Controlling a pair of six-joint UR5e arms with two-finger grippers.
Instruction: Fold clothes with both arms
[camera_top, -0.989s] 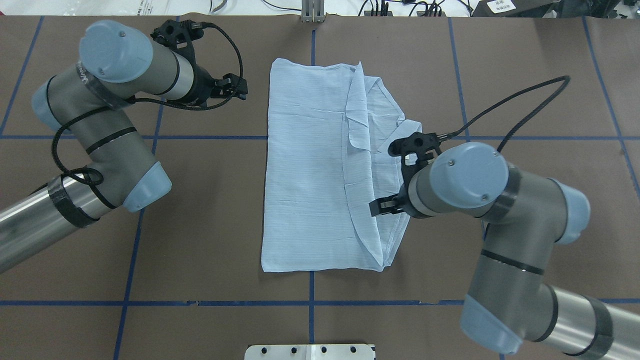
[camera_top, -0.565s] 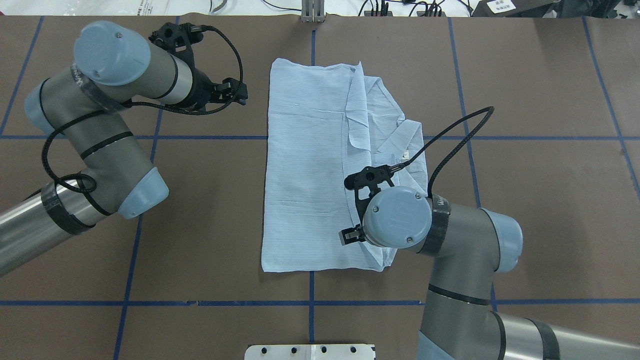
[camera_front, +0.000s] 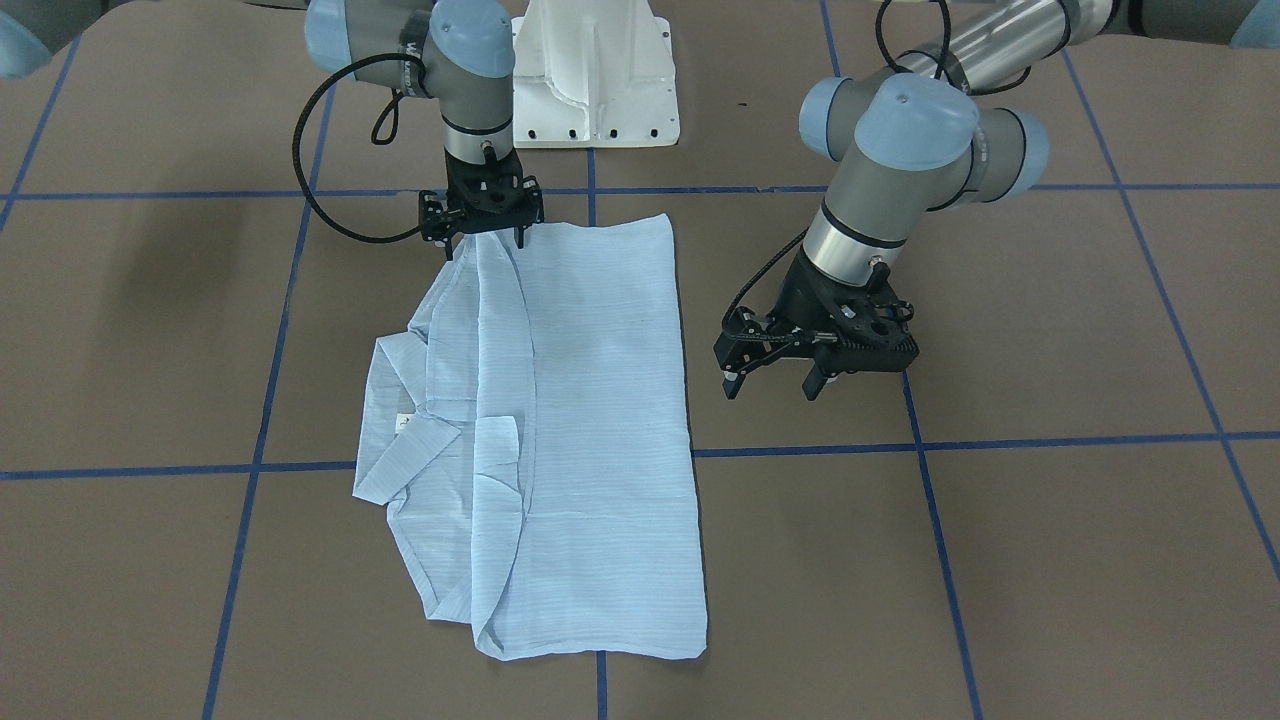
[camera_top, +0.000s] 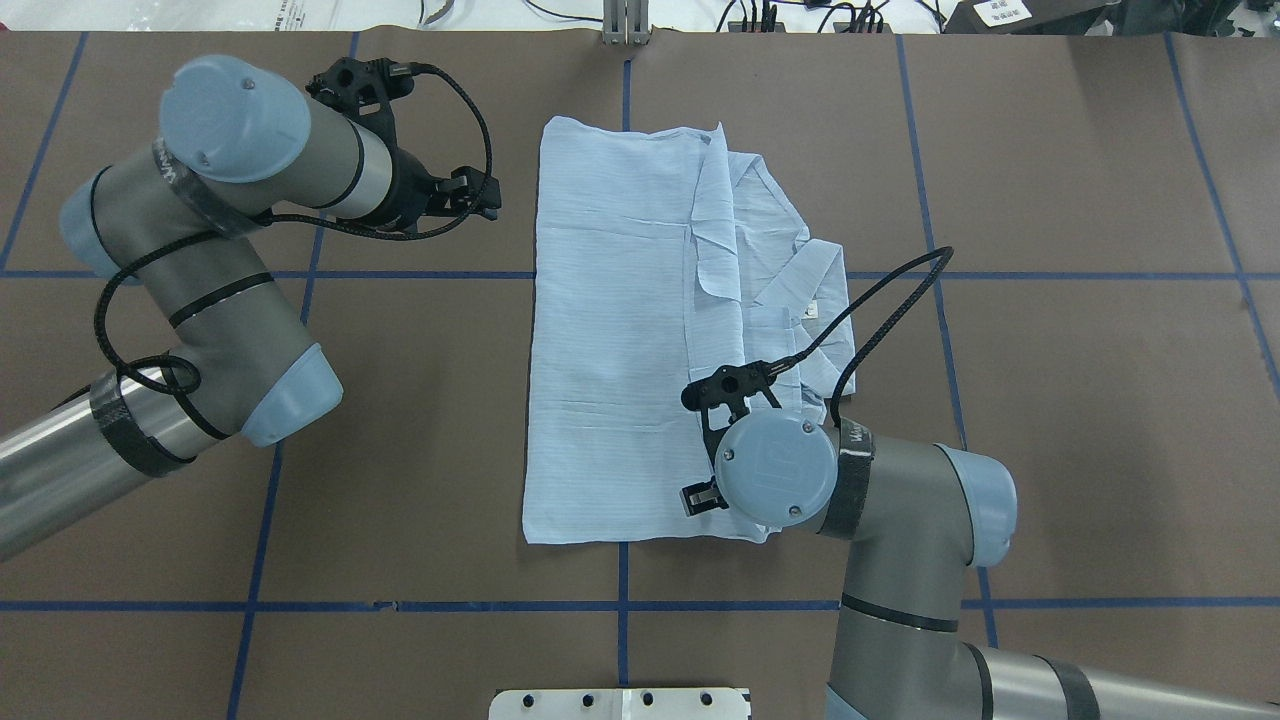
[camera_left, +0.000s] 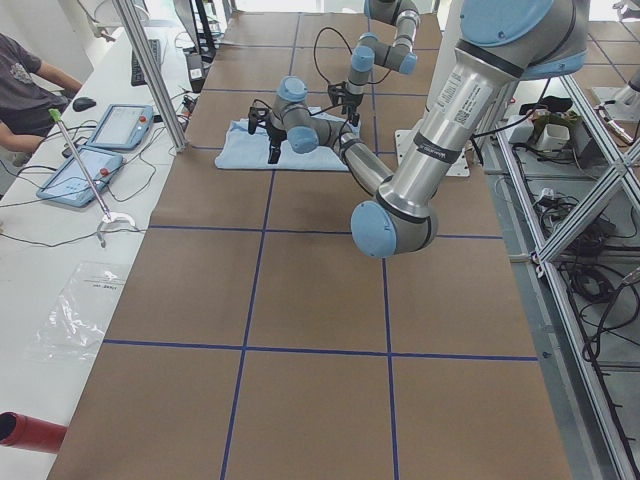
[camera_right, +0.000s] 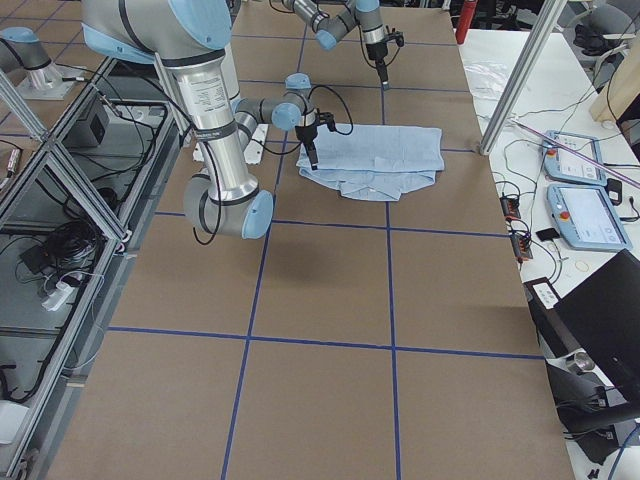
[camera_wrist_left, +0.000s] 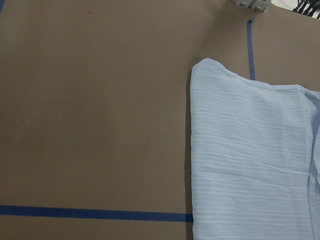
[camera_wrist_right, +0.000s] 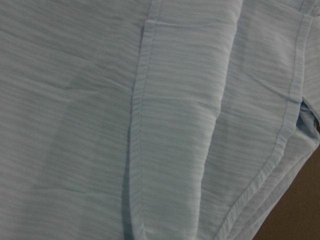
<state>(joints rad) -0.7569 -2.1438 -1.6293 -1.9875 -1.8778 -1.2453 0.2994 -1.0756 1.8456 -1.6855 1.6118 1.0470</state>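
Currently, half-folded shirt (camera_top: 610, 350) laid at desk (camera_top: 1050, 400) middle; right gripper (camera_front: 484, 240), fingers spread, set over flap near robot-side edge; left gripper (camera_front: 770, 388) held spread beside shirt. Grasp step judged underway; pinch needed next

The pale-blue striped shirt (camera_top: 610, 380) lies flat on the counter (camera_top: 1080, 400), folded into a long rectangle with its collar (camera_top: 800, 290) sticking out, right arm (camera_top: 900, 500) over one corner, left arm (camera_top: 220, 300) off to its side.

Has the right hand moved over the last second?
Yes. In the overhead view the right hand has gone leftward over the shirt and nearer its bottom hem, toward the blue tape line below.
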